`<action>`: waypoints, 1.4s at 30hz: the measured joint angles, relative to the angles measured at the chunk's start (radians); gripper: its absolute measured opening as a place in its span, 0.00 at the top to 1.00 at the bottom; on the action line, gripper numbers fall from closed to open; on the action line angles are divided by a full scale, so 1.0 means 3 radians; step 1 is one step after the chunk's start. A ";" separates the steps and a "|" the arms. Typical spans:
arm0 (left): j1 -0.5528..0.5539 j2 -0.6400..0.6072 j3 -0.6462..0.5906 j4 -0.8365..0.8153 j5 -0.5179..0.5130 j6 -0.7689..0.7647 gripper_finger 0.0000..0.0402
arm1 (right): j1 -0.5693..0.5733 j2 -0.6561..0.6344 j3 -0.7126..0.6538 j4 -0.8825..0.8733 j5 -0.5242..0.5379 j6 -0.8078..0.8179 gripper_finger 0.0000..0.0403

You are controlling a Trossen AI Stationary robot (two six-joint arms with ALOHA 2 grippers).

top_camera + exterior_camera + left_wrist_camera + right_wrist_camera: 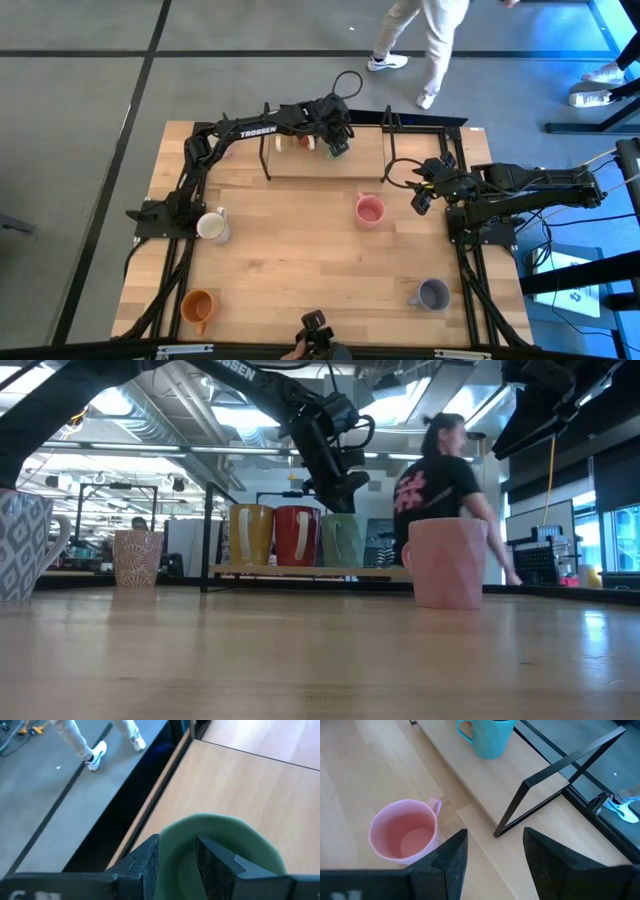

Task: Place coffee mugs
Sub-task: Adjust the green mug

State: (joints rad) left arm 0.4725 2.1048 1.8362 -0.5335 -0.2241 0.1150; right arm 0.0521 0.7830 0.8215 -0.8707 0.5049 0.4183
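The left end effector is open at the rim of the green mug, already seated on the raised shelf; the right end effector, fingers apart, waits near the pink mug.

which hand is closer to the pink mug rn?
Right. The right hand hangs open just beside the pink mug; the left hand is up at the raised shelf, open at the green mug's rim.
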 joint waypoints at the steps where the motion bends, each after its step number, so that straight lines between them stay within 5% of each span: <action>1: 0.0006 0.0000 0.0000 0.0019 -0.0017 0.0000 0.70 | 0.0000 0.0000 0.0000 0.0000 0.0000 0.0000 0.56; 13: -0.0015 -0.0116 -0.0006 0.0023 0.0121 -0.0002 0.70 | 0.0000 0.0000 0.0000 0.0000 -0.0056 -0.0010 0.56; 22: -0.0241 -0.0305 0.0001 -0.0400 0.1549 -0.0024 0.70 | 0.0000 0.0000 -0.0001 -0.0006 -0.0089 -0.0011 0.56; 32: -0.0394 -0.0216 -0.0001 -0.0614 0.0489 0.0181 0.70 | 0.0000 0.0001 -0.0001 -0.0023 -0.0178 -0.0015 0.56; 42: -0.0310 -0.0211 -0.0003 -0.0639 0.0725 0.0185 0.70 | 0.0000 0.0001 -0.0001 -0.0051 -0.0177 -0.0014 0.56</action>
State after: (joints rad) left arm 0.3794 2.0415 1.8355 -0.7252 -0.0067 0.1706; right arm 0.0521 0.7832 0.8211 -0.8860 0.4519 0.4141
